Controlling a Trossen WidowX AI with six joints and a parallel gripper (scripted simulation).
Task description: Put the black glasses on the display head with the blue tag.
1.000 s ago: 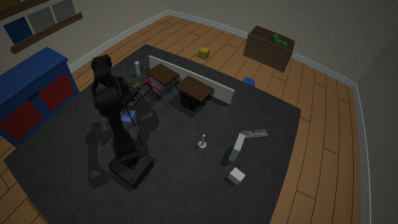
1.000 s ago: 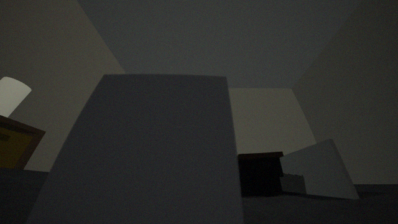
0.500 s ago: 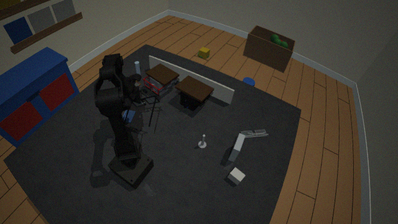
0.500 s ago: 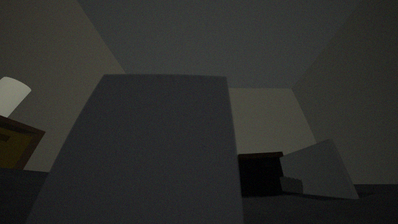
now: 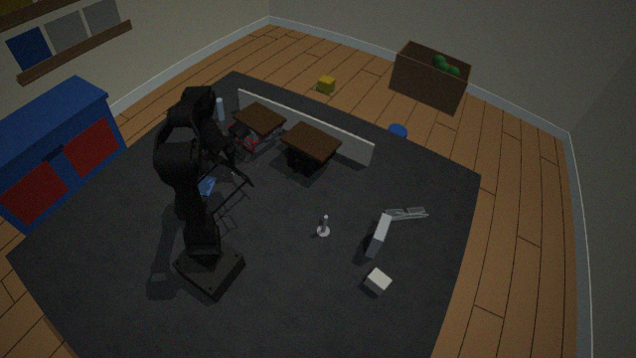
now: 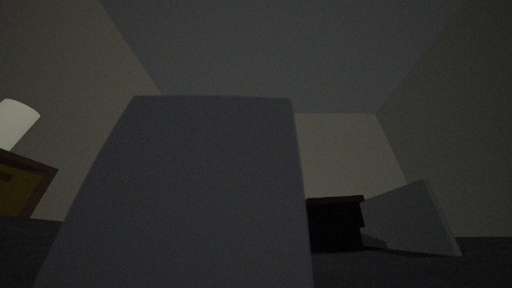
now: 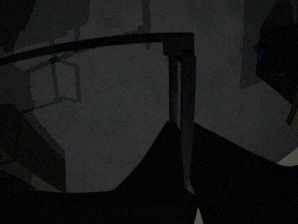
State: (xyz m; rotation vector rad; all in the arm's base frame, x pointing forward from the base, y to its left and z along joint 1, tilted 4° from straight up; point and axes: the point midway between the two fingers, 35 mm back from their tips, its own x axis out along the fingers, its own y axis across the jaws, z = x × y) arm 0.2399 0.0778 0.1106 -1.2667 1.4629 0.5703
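Note:
My gripper (image 5: 232, 158) (image 7: 177, 128) is shut on the black glasses (image 5: 248, 180) (image 7: 179, 44) and holds them above the dark mat, left of the heads in the top view. In the wrist view a long thin bar runs left from the held corner. The head with the blue tag (image 5: 306, 164) (image 7: 279, 55) is a dark block under a brown top; its small blue mark shows in both views. The glasses are apart from it. The other head (image 5: 241, 130) stands behind and left, with red frames around it. The exterior view does not show the gripper or glasses.
A low white wall (image 5: 318, 124) (image 6: 404, 224) stands behind the heads. A pale blue cylinder (image 5: 220, 109) is beside the other head. A blue sheet (image 5: 207, 186) lies below the arm. A small white stand (image 5: 323, 231), white blocks and clear glasses (image 5: 416, 212) are to the right.

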